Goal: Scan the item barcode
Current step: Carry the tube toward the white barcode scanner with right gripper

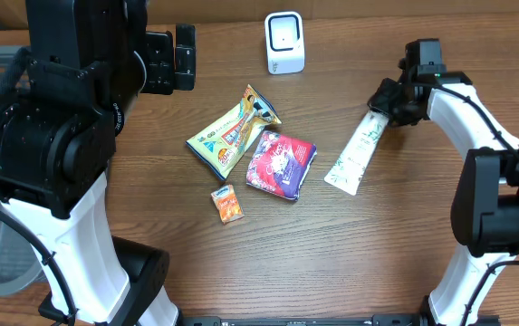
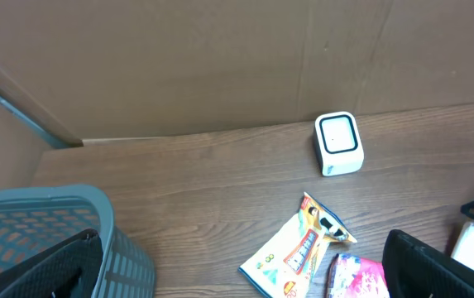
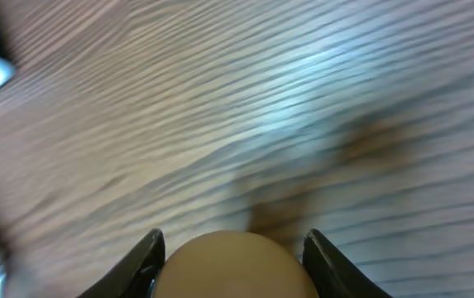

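Observation:
A white barcode scanner (image 1: 284,43) stands at the table's back edge, also in the left wrist view as the scanner (image 2: 338,144). A long white packet (image 1: 354,154) lies at the right. My right gripper (image 1: 389,98) sits over its far end. In the right wrist view a blurred tan rounded shape (image 3: 228,265) fills the gap of the right gripper (image 3: 235,252), and both fingers press against it. High at the back left, my left gripper (image 1: 176,59) stands wide open and holds nothing; its dark fingers (image 2: 435,265) frame the left wrist view.
A yellow snack bag (image 1: 232,131), a pink packet (image 1: 281,163) and a small orange packet (image 1: 226,203) lie mid-table. A grey basket (image 2: 46,240) stands at the left, beside the left arm. A cardboard wall (image 2: 220,58) runs behind the scanner.

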Available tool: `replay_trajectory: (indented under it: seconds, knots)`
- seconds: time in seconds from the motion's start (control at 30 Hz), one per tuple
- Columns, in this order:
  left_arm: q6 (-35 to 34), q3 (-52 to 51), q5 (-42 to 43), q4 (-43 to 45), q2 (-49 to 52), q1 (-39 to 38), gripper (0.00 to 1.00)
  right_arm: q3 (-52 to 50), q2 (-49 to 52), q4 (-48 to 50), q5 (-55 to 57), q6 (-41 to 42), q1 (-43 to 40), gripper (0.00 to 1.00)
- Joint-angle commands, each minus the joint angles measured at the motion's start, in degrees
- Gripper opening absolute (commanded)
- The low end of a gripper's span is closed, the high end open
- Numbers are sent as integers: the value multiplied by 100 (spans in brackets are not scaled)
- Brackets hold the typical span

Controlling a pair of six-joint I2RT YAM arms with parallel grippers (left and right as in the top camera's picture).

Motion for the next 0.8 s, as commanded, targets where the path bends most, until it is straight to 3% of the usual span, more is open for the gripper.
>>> replay_trajectory:
  seconds: [0.0, 0.2, 0.43, 0.77]
  knots:
    - [-79, -24, 48, 9, 50, 24, 100, 203, -525, -74, -1449, -647, 22, 11]
    - [-79, -24, 46, 9, 50, 26, 100, 203, -833, -208, -2946, -1086, 22, 10]
    - [-79, -24, 46, 9, 50, 24, 100, 203, -1106, -468, -3821, -1751, 22, 9]
    - [-79, -24, 46, 9, 50, 26, 100, 201, -1110, -1482, -5563, -4214, 22, 12]
